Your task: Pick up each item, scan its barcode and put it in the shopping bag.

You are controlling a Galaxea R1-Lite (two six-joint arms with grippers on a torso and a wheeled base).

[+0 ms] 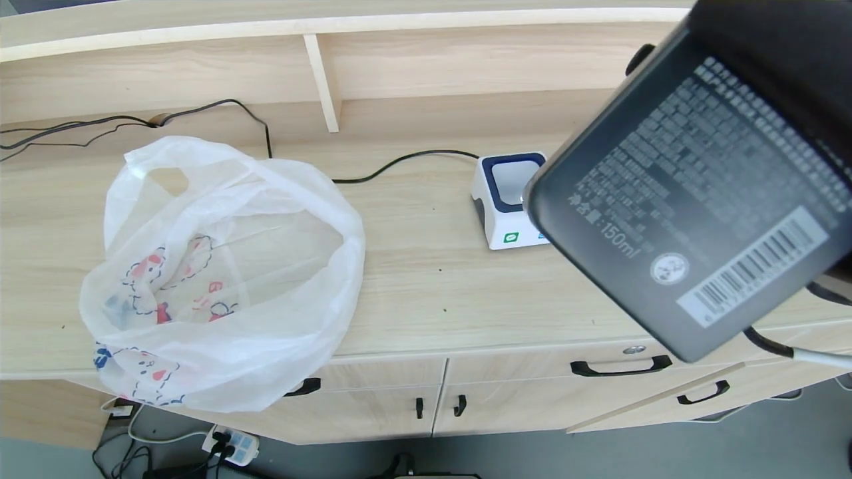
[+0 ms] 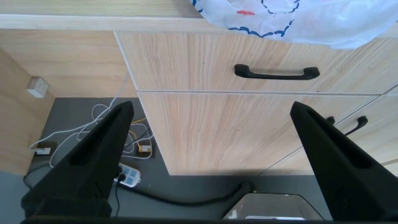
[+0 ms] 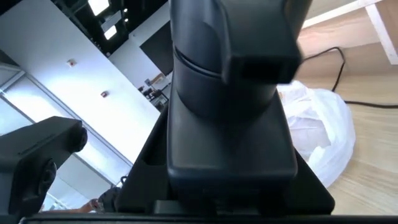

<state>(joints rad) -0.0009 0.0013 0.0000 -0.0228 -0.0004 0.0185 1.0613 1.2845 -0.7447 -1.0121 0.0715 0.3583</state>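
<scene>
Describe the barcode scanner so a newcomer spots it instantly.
On the long wooden counter, look right of the white shopping bag, where the black cable ends. The scanner is the small white cube with a dark blue frame around its window, its edge hidden behind the dark bottle held aloft.

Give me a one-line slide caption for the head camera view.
Dark item raised with barcode facing the camera, white scanner on the counter behind it, open shopping bag at left.

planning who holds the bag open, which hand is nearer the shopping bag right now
Left. The left hand hangs open just below the shopping bag, in front of the drawers. The right hand holds the dark bottle raised on the scanner's side.
</scene>
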